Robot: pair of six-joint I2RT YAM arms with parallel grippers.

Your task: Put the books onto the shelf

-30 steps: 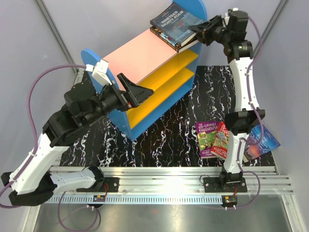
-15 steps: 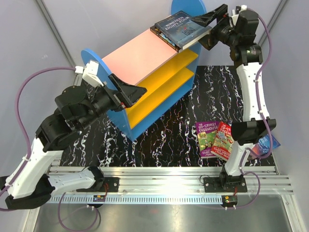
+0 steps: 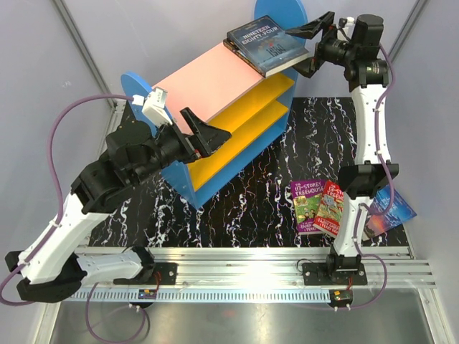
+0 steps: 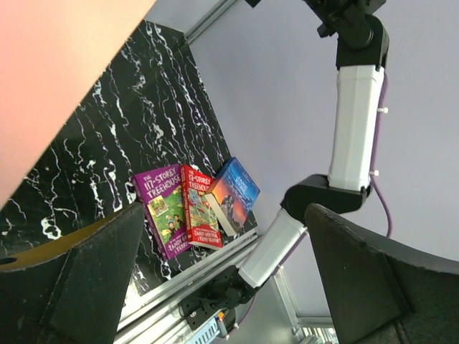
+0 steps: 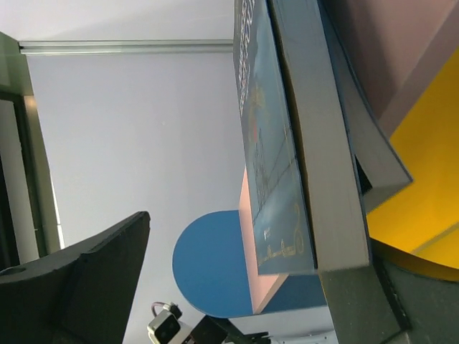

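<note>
The shelf (image 3: 215, 82) stands mid-table, its pink top (image 5: 247, 208) facing up. Two books lie stacked at its far right end, "Nineteen Eighty-Four" (image 3: 267, 44) (image 5: 269, 136) on top of a dark one (image 5: 369, 136). My right gripper (image 3: 306, 49) (image 5: 222, 294) is open, its jaws straddling the stack's right edge, and one finger (image 5: 362, 301) sits right by the page edges. On the table lie a purple Treehouse book (image 3: 307, 206) (image 4: 163, 208), a red one (image 3: 328, 208) (image 4: 199, 215) and a blue one (image 3: 393, 208) (image 4: 235, 190). My left gripper (image 3: 210, 143) (image 4: 229, 287) is open and empty by the shelf's near left end.
The shelf's blue end panels (image 3: 136, 89) (image 5: 215, 265) and yellow boards (image 3: 240, 118) (image 5: 430, 158) are near both arms. The right arm's elbow (image 3: 366, 179) hangs over the table books. A metal rail (image 3: 251, 261) runs along the near edge, with grey walls all round.
My right gripper has opened and let go of "Nineteen Eighty-Four", which now rests on the dark book. The left gripper has hardly moved.
</note>
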